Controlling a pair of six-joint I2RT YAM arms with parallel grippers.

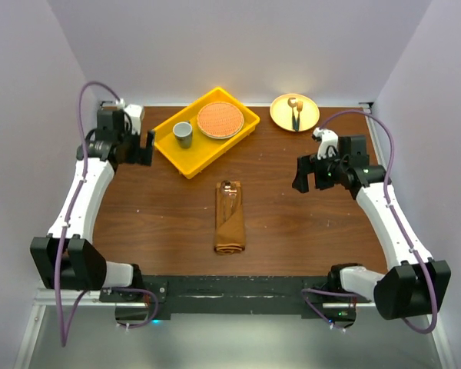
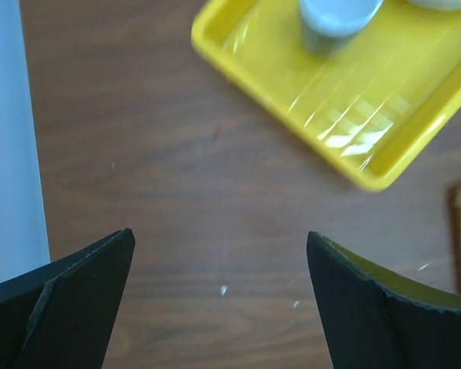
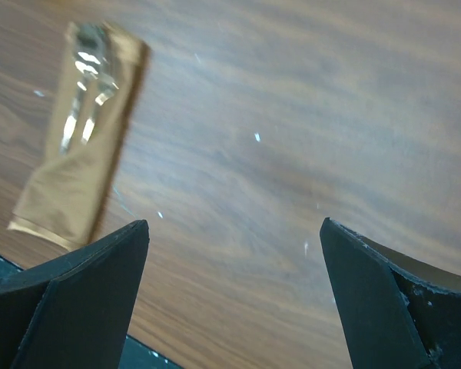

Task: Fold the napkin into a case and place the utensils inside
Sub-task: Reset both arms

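Napkin case (image 1: 230, 219), rust-brown, lying mid-table (image 1: 292, 231), utensils (image 1: 229, 190) glinting at its far mouth; left gripper (image 1: 147, 146) and right gripper (image 1: 311, 177) wide open, empty, still moving, well clear

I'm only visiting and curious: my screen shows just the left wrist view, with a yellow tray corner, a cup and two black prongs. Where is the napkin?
Observer: The napkin lies in the middle of the table, folded into a narrow oblong, nearer the arms than the yellow tray.
Operator: Is anything tucked inside it?
Observer: Yes, shiny metal utensils show at its far end. I cannot tell whether they are spoon or fork.
Operator: And the other arm?
Observer: The right gripper hangs open to the napkin's right, holding nothing.
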